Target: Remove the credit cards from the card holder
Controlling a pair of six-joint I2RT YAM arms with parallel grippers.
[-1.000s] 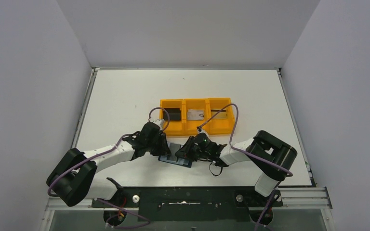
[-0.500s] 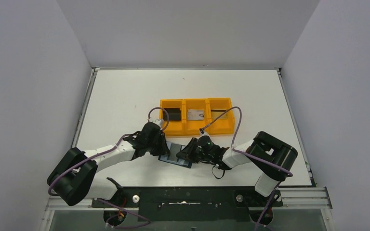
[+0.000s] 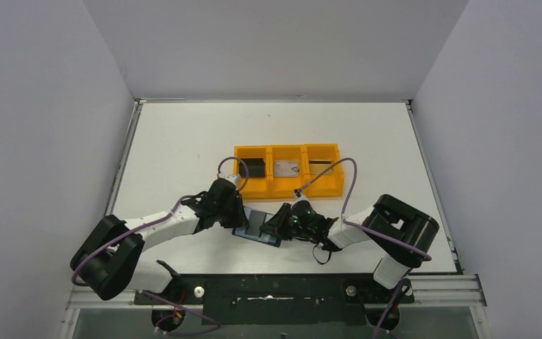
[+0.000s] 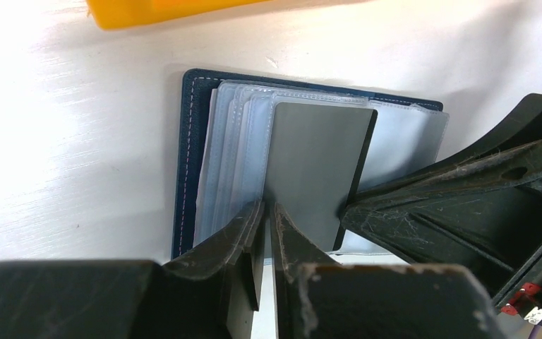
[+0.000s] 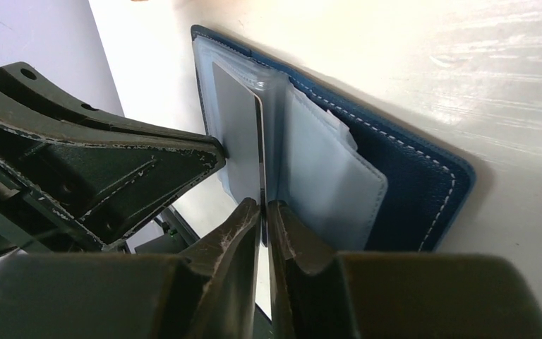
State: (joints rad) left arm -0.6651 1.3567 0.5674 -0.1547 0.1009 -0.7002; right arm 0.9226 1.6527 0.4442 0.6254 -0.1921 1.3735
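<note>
Bright, even light — glare whitens the table (image 4: 49, 148); near foreground blurs.

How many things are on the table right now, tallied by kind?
Credit cards: 3 (silver-grey card in the tray's middle compartment, gold-tan card in its right one, grey card in the holder)
Card holder: 1, lying open
Orange tray: 1
Dark object in the tray's left compartment, kind unclear: 1
Total: 6
</note>
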